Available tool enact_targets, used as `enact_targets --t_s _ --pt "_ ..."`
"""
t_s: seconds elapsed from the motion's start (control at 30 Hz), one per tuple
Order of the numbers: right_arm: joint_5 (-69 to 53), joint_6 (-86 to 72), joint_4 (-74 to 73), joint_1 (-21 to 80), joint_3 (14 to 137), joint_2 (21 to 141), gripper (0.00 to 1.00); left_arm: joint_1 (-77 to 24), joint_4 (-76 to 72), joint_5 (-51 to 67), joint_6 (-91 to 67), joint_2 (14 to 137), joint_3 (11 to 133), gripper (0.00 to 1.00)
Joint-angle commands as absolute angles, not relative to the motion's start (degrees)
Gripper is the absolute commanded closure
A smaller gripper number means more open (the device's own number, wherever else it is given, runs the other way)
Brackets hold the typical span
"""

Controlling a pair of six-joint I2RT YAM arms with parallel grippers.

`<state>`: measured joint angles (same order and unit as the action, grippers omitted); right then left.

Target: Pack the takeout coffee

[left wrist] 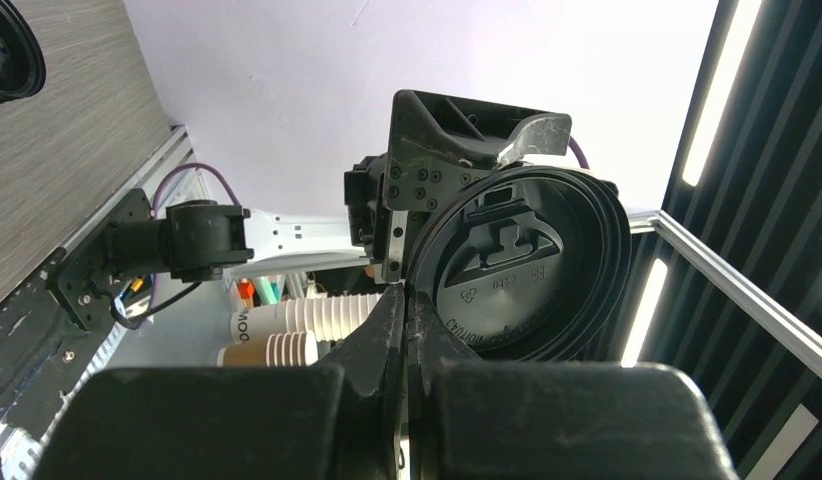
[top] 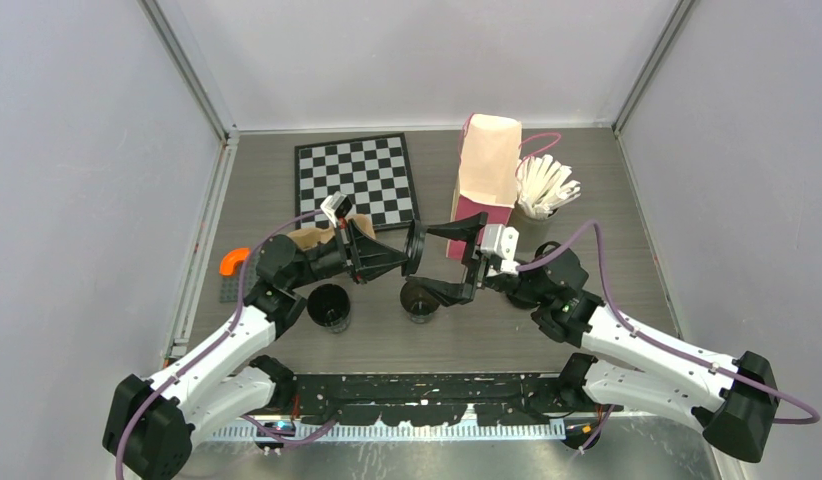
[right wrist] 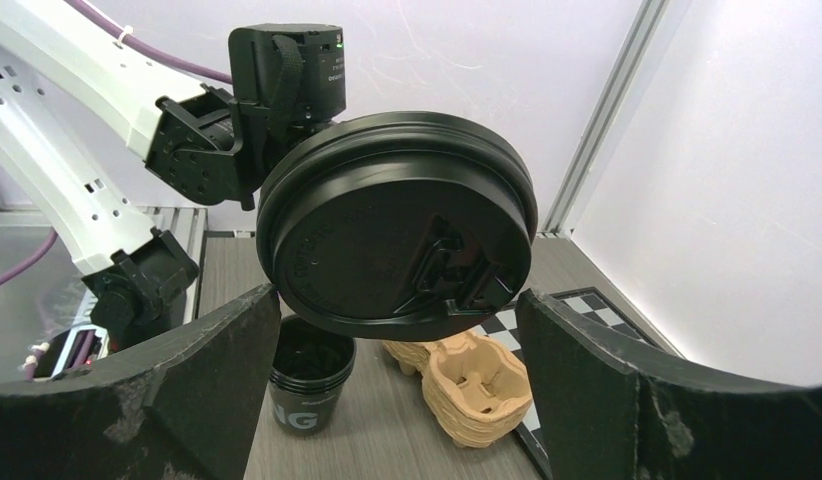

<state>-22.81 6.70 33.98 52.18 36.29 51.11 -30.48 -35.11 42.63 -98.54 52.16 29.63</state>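
My left gripper (top: 412, 250) is shut on the rim of a flat black lid (top: 417, 243) and holds it on edge above the table. In the left wrist view the fingertips (left wrist: 392, 310) pinch the lid (left wrist: 527, 265) at its lower left edge. My right gripper (top: 429, 262) is open, one finger on each side of that lid (right wrist: 397, 225), not touching it. An open black cup (top: 329, 307) stands on the table, also seen in the right wrist view (right wrist: 309, 385). A second black cup (top: 421, 305) is partly hidden under my right gripper's lower finger.
A tall paper bag (top: 487, 170) stands at the back, with a grey cup of white sticks (top: 540, 195) beside it. The brown pulp tray (right wrist: 477, 385) lies by the checkerboard (top: 357, 180), half hidden by my left arm. An orange piece (top: 230, 262) lies at the left.
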Motion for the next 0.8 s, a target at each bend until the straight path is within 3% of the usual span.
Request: enact_targets --t_s 0.0,0.77 --pt "-21.75 6.77 38.09 52.54 36.45 49.28 0.08 -30.66 -37.39 42.70 -97.30 51.76 29.28 1.00" --pt "-23.99 10.58 34.09 52.54 38.06 48.36 0.07 -30.66 -33.20 44.00 -95.26 49.24 29.69 1.00"
